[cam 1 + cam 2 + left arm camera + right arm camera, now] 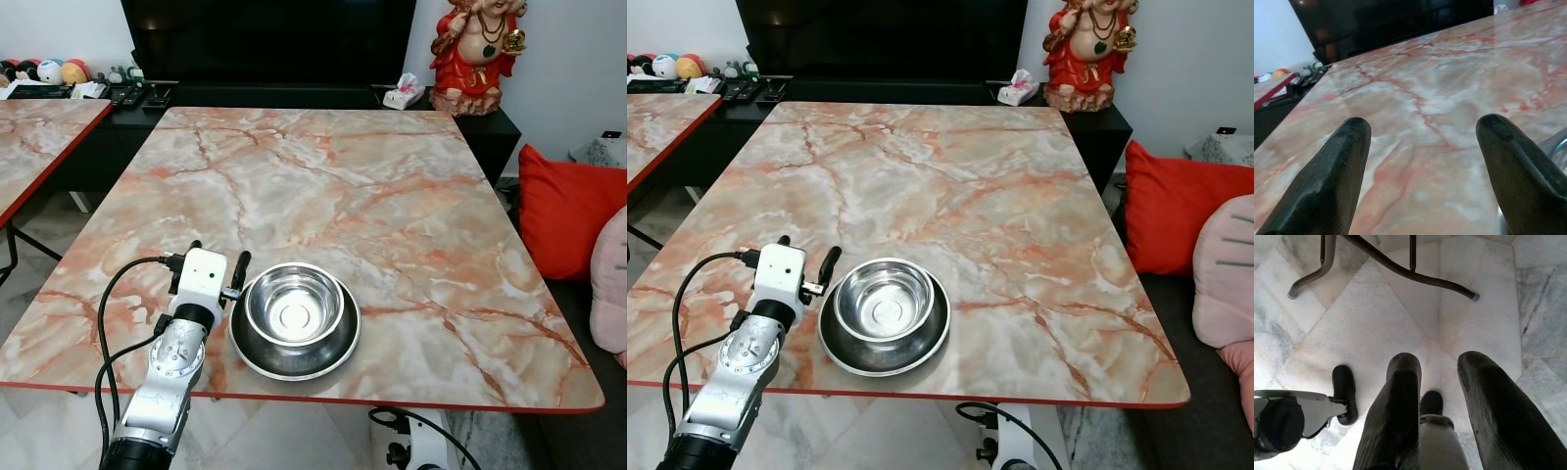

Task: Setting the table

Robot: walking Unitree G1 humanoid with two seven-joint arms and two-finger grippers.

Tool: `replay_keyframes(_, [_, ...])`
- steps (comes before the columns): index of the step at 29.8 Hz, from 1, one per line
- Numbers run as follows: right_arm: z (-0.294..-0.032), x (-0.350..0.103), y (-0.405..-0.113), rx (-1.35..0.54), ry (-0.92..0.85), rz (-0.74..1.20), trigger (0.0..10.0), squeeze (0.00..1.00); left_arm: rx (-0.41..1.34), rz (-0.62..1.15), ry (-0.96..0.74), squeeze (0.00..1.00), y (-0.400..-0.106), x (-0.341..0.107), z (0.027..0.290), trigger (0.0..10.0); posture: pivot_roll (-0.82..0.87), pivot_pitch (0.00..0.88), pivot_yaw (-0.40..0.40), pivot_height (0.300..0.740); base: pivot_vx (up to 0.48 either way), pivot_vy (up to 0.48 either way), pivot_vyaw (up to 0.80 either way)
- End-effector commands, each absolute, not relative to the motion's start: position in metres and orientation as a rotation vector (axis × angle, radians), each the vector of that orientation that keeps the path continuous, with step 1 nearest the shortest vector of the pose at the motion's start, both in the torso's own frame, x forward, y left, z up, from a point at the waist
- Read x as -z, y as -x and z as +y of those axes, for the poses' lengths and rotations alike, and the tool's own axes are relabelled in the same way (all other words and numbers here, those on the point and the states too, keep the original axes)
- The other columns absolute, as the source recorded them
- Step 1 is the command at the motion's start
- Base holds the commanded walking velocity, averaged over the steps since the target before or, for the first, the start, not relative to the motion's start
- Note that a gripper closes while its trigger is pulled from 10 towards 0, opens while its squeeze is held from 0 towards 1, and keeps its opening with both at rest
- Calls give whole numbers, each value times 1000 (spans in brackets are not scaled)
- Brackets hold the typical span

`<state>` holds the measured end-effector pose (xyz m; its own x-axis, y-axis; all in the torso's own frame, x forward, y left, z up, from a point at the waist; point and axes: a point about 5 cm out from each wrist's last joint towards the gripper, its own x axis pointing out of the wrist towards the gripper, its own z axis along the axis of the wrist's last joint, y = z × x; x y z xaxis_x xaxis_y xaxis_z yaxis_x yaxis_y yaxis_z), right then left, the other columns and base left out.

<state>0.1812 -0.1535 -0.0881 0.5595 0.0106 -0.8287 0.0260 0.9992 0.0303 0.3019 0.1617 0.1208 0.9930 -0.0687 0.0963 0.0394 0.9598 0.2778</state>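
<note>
A steel bowl point(294, 305) sits in a steel plate point(336, 354) near the front edge of the marble table point(323, 166). My left gripper point(217, 257) rests low over the tabletop just left of the plate, open, with nothing between its fingers. In the left wrist view the two black fingers point(1337, 166) stand wide apart over bare marble, and the bowl's rim point(1555, 144) shows beside one of them. My right gripper point(1440, 377) hangs beside me pointing at the tiled floor, fingers apart and holding nothing.
A second marble table point(39, 137) stands to the left. Behind the table are a black cabinet with a TV point(274, 39), a tissue box point(404, 93) and a red statue point(480, 54). A red cushion point(563, 211) lies to the right. Metal table legs point(1400, 269) cross the floor.
</note>
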Motion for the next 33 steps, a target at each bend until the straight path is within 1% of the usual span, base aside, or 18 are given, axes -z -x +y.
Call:
replay_keyframes(1, [-152, 89, -181, 9, -43, 980, 10000, 0, 29, -119, -286, 0, -303, -122, 167, 10000, 85, 0, -5, 740, 0, 480, 0])
replay_keyframes(33, [-152, 88, -181, 6, -36, 979, 10000, 0, 3, -197, -278, 0, -303, -124, 166, 10000, 89, 0, -2, 740, 0, 480, 0])
